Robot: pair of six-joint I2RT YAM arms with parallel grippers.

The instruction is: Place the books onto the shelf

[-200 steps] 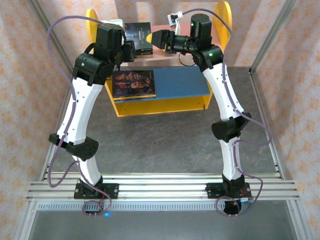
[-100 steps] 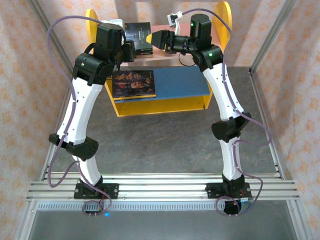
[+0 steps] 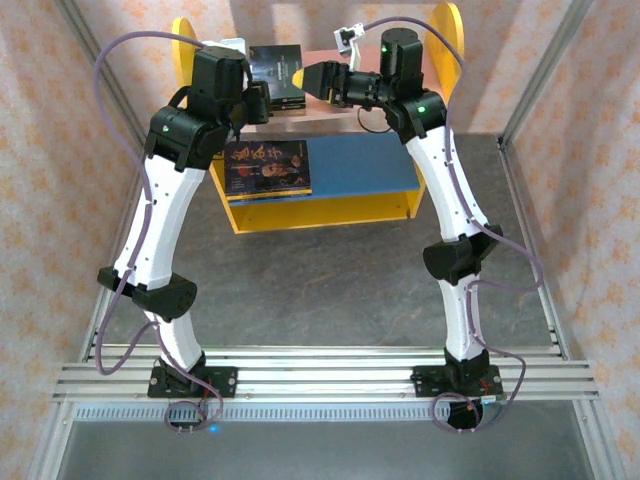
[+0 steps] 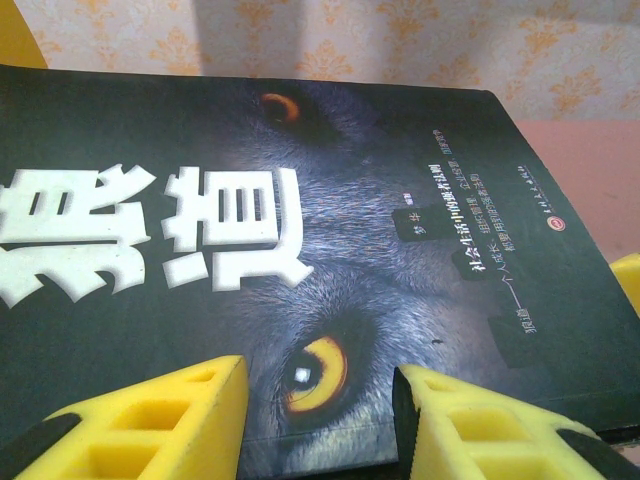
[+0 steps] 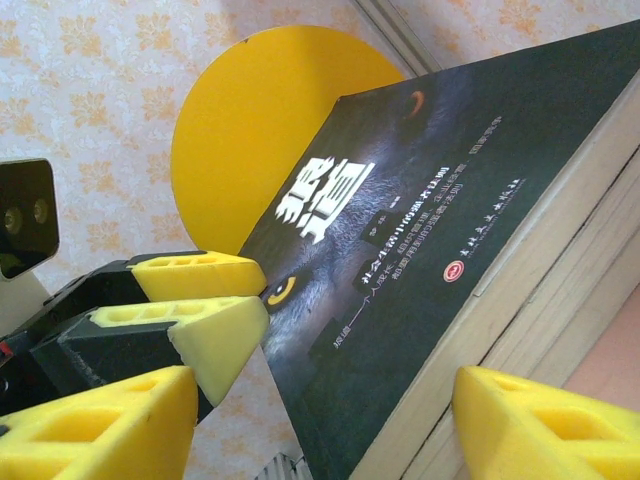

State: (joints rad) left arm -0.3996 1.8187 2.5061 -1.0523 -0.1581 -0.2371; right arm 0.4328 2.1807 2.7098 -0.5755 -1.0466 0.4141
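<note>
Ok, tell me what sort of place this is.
Probably a robot test booth, not a home: two arms bolted to metal rails, wallpaper panels held in a metal frame, and a small toy-like shelf with books.

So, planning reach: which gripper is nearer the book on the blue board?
Left. The left gripper is one tier up, just beyond that book; the right gripper is up there too, further right.

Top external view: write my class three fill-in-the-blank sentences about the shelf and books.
1. The dark wolf-face paperback tops the stack on the ___ upper board of the small two-tier shelf.
2. The dark portrait-cover paperback lies on the ___ lower board.
3. The left gripper and right gripper both have ___ fingers.
Missing words: pink; blue; yellow.
</note>
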